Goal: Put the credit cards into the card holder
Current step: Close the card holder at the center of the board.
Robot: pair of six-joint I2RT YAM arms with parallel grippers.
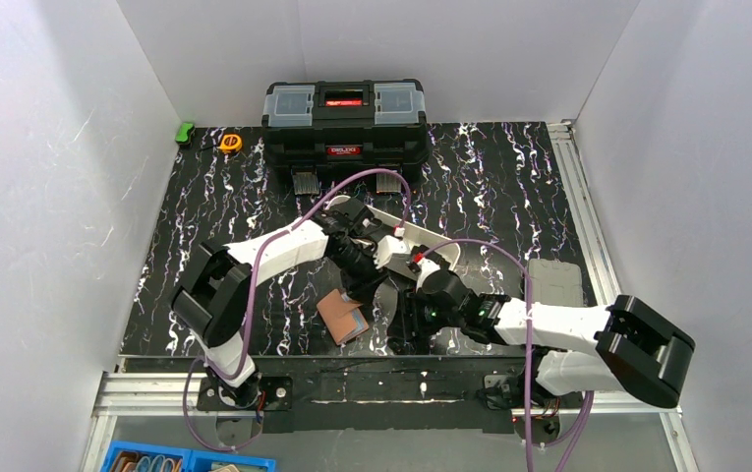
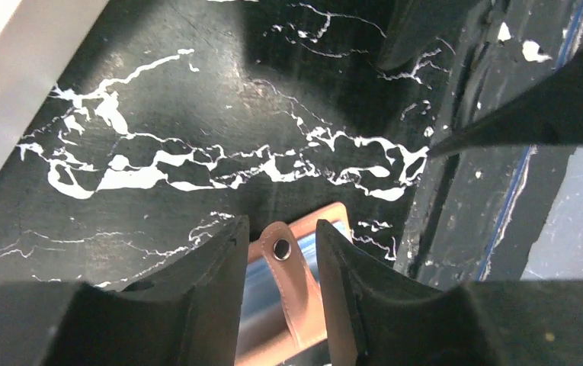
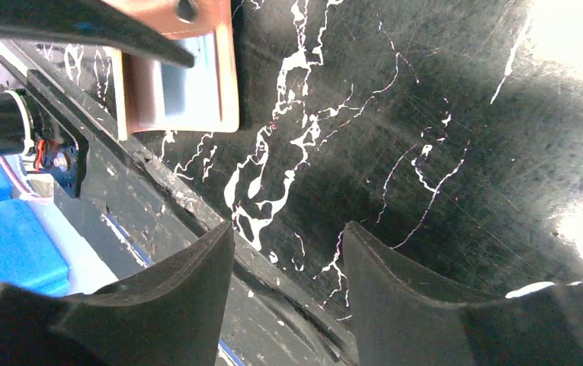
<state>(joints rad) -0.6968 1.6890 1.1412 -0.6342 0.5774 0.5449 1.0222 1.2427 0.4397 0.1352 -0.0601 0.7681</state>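
Observation:
The tan-pink card holder [image 1: 340, 317] lies flat on the black marbled table, close to the front edge. A pale blue-grey credit card [image 3: 180, 82] sits in it, and the leather rim [image 3: 225, 69] frames that card. My left gripper [image 2: 280, 223] hangs right over the holder. It is open, with the snap tab [image 2: 286, 263] lying between its fingers and a gap on either side. The same card shows as a blue sheen [image 2: 260, 293] under the tab. To the right of the holder, my right gripper [image 3: 288, 229] is open and empty above the table's front rail.
A black toolbox [image 1: 344, 120] stands at the back. A long white oval tray [image 1: 423, 242] lies behind the two wrists. A yellow tape measure [image 1: 231, 143] and a green object [image 1: 186, 133] sit at the back left, a grey pad [image 1: 555, 281] at the right.

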